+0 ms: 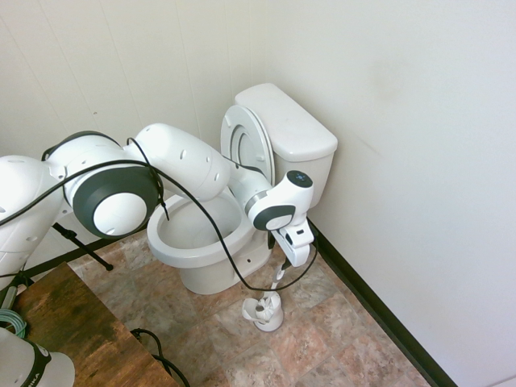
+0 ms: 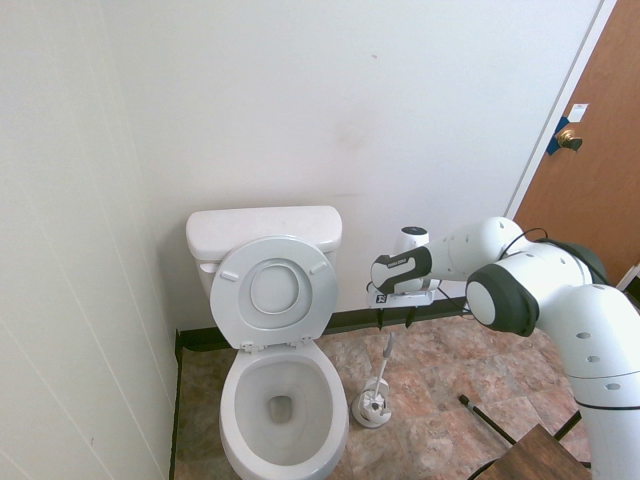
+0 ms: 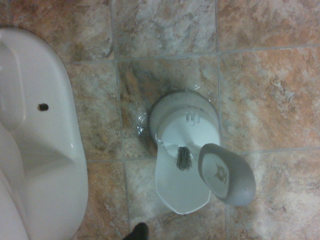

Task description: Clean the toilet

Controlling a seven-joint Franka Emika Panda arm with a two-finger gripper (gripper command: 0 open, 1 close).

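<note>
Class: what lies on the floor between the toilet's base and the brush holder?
A see-through plastic wrapper on the tile between the toilet and the brush holder, clearest in the wrist view.

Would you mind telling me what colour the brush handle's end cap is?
Grey; the brush handle's end cap shows best in the wrist view, above the white brush holder.

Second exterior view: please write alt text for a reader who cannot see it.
A white robot arm holds its open claw above a toilet brush standing in its holder on the tiled floor, beside a white toilet with its lid raised.
</note>
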